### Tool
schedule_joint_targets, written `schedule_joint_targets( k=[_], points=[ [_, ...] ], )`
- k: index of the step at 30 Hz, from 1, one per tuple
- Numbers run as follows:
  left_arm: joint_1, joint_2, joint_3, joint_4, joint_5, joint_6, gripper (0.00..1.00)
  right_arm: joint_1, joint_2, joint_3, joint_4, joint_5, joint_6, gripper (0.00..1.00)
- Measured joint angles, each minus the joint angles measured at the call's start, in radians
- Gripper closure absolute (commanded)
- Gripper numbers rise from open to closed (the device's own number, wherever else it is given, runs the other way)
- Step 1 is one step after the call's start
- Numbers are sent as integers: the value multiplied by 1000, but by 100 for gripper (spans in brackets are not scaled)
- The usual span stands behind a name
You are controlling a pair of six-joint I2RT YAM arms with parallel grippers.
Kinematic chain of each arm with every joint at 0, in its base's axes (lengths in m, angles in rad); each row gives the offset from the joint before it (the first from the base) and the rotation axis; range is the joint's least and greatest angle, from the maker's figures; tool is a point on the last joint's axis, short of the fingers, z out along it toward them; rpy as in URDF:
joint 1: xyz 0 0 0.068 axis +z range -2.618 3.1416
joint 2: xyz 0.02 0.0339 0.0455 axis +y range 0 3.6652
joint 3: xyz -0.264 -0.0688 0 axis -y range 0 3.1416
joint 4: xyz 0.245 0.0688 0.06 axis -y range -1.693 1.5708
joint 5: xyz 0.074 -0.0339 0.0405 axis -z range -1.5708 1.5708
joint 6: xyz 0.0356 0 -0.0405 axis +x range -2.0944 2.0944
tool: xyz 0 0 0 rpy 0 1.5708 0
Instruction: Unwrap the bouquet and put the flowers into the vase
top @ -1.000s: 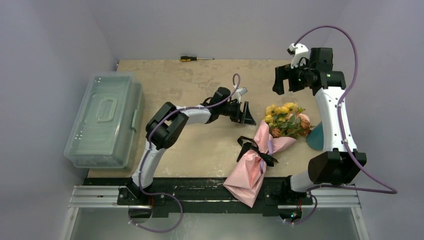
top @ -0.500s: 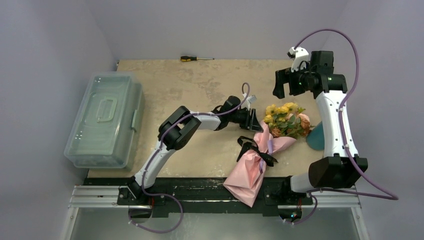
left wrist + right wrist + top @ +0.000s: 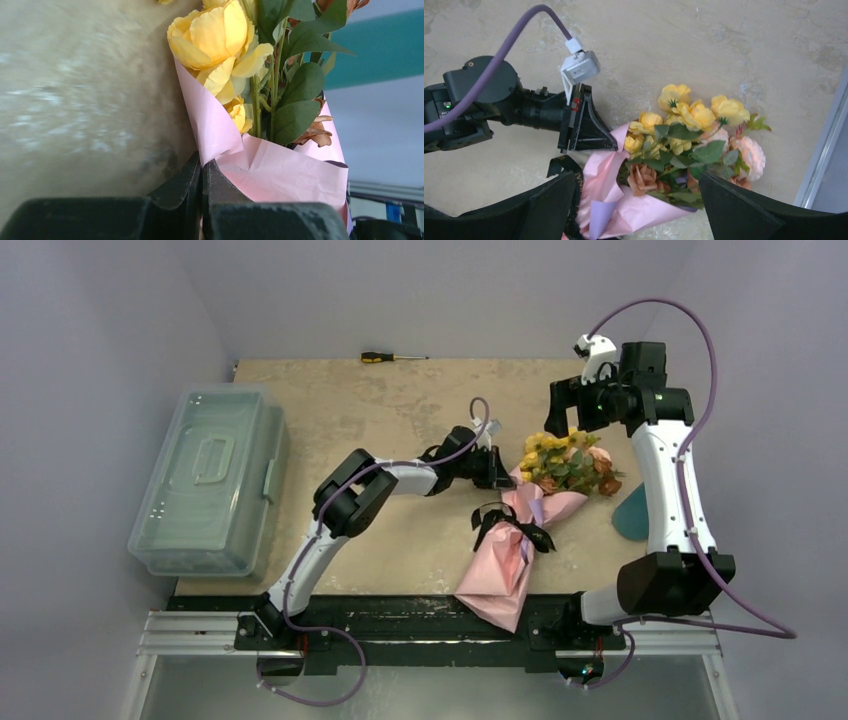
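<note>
Near bench (image 3: 400,405) right edge: left gripper (image 3: 201,170) pinches rim of pink paper-cone bouquet (image 3: 515,545), right gripper (image 3: 636,175) spread; paper's soft, probably tears, rim's a fair hold.

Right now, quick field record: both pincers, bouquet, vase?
left pincer: shut on the pink wrapping paper at its rim, beside the yellow blooms
right pincer: open, above the flowers, holding nothing
bouquet: lying on the table, wrapped, black ribbon tied
vase: teal, at the table's right edge, partly hidden behind the right arm
</note>
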Motion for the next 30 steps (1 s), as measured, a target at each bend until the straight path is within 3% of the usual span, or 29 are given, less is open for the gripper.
schedule_joint_targets(
  k=[14,22,30],
  points=[
    [225,-163,-156,-69,-125,107,100,0,62,6,-1,-79,-3,2],
    [317,-294,-270,-179,-107,247,100,0,62,-29,6,-150,-35,2],
    [420,-330,-277,-281,-63,340,100,0,62,-146,19,-287,-65,5]
  ],
)
